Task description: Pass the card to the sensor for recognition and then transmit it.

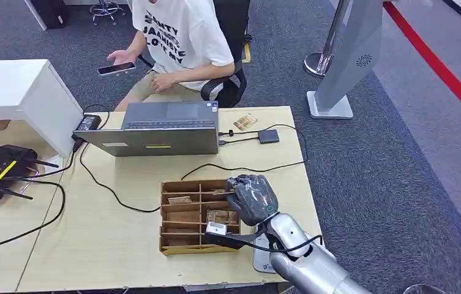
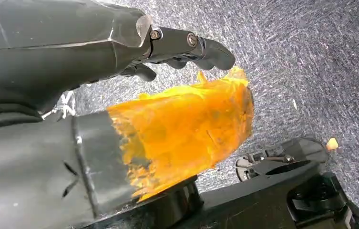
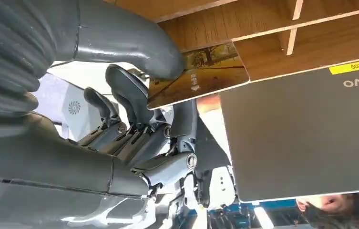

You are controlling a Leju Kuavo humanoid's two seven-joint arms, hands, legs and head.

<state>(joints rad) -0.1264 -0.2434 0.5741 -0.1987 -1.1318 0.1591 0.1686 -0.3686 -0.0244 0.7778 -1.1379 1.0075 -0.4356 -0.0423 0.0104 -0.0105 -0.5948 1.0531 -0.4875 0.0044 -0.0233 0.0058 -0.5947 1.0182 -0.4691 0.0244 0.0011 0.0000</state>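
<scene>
Pinching the card [image 3: 201,76] on edge (long axis parallel to laptop [image 3: 306,133]), right hand [image 1: 252,197].

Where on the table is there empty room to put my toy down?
Bare light wooden tabletop lies left of the brown divided cardboard tray, below the grey laptop. It's crowded at the tray, where the right robot hand holds a card.

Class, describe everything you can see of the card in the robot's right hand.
The card is a thin, stiff rectangle printed with an autumn-toned tree scene, small white characters and an arrow. The right hand pinches one end between thumb and fingers, holding it over the wooden divided tray. The rest of the card juts out free, parallel to the grey laptop.
</scene>
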